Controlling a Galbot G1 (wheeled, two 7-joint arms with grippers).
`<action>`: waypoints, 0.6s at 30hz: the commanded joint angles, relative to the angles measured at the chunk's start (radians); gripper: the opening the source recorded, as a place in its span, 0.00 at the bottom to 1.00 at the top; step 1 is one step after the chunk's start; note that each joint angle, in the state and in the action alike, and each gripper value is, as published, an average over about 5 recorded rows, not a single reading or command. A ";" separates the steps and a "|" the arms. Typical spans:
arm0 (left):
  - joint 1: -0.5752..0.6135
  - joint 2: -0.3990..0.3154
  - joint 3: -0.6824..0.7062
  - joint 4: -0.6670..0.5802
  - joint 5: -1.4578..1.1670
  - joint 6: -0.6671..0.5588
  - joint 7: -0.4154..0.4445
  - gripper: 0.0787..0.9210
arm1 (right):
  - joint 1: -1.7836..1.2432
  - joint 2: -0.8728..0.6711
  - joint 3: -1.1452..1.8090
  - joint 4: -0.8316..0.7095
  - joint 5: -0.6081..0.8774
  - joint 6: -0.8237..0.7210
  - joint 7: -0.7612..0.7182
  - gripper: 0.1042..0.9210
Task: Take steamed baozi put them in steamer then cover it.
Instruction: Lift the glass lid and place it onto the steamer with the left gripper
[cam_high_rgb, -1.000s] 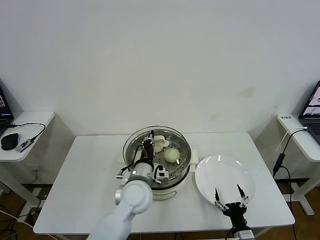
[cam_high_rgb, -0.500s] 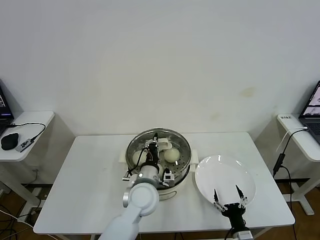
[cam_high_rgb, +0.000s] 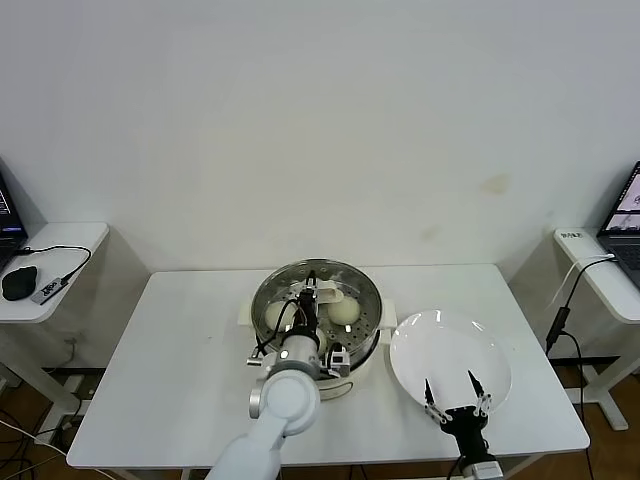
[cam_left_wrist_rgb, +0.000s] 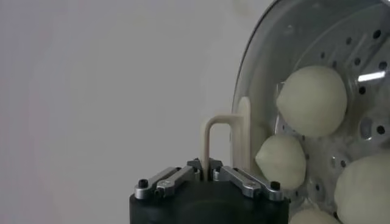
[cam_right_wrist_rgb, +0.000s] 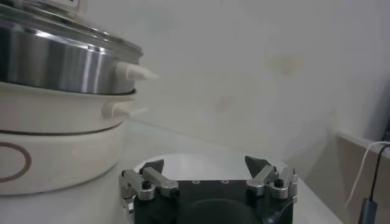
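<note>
Surface: rectangular white table (cam_high_rgb: 170, 360).
Centre: round shiny steel steamer (cam_high_rgb: 362, 345) on its cream-white electric base.
Beside it, right: flat round white plate (cam_high_rgb: 450, 345).

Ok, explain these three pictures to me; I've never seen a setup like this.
This is a two-armed robot at a white table. The wide picture comes from its head camera; the other two come from cameras on its wrists. The left gripper is shut on the cream handle of the round clear glass lid, holding it over the shiny steel steamer, where smooth cream-white buns lie on the perforated tray. The right gripper hangs open over the near edge of a flat white plate, holding nothing.
</note>
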 joint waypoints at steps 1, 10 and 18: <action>-0.004 -0.009 -0.005 0.013 0.013 -0.004 -0.004 0.07 | 0.000 -0.001 -0.002 0.000 0.001 0.001 -0.001 0.88; 0.009 -0.021 -0.008 0.011 0.004 -0.007 -0.016 0.07 | -0.001 -0.006 -0.004 0.001 0.002 0.002 -0.003 0.88; 0.039 -0.014 -0.006 -0.045 -0.004 -0.008 -0.022 0.29 | -0.003 -0.007 -0.007 0.003 0.002 0.001 -0.005 0.88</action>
